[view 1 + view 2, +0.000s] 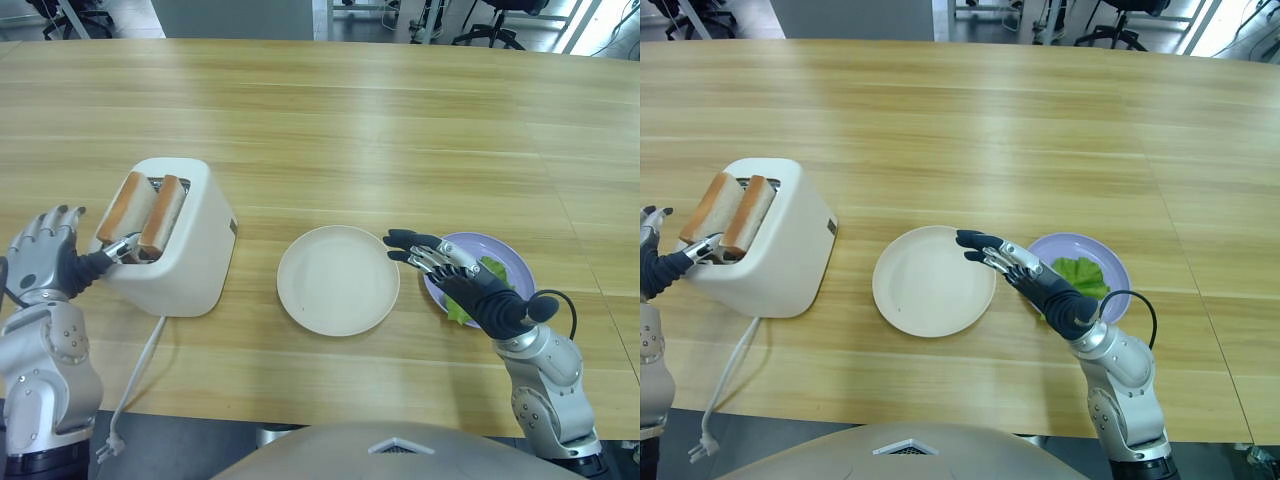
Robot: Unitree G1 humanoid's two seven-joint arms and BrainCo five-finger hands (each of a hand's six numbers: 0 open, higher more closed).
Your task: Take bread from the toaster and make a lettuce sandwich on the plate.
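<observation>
My left hand (pixel 48 255) is right up at the near end of the white boxy toaster (pixel 185 250). It is beside the two brown slices of toasted bread (pixel 127 205) that stick up out of the top. It does not have hold of a slice yet. If I pull with a weak hold, I think the slice could slip and drop back in, or land on the wooden counter (pixel 350 130). If I squeeze too hard, the bread may crack. If I tug sideways and not straight up, the whole toaster might tip or slide, and its white cord (pixel 140 370) runs off the near edge, where it could catch. My right hand (pixel 470 280) hovers between the round cream plate (pixel 338 280) and the small purple plate (pixel 515 262), with its fingers (pixel 415 240) straight and spread apart, holding nothing. The green lettuce leaf (pixel 1080 275) lies on the purple plate, partly under that hand. If the hand drops carelessly, it could bump the purple plate or shove the leaf off. The cream plate has no bread on it, so a leaf put there first would be in the wrong order.
</observation>
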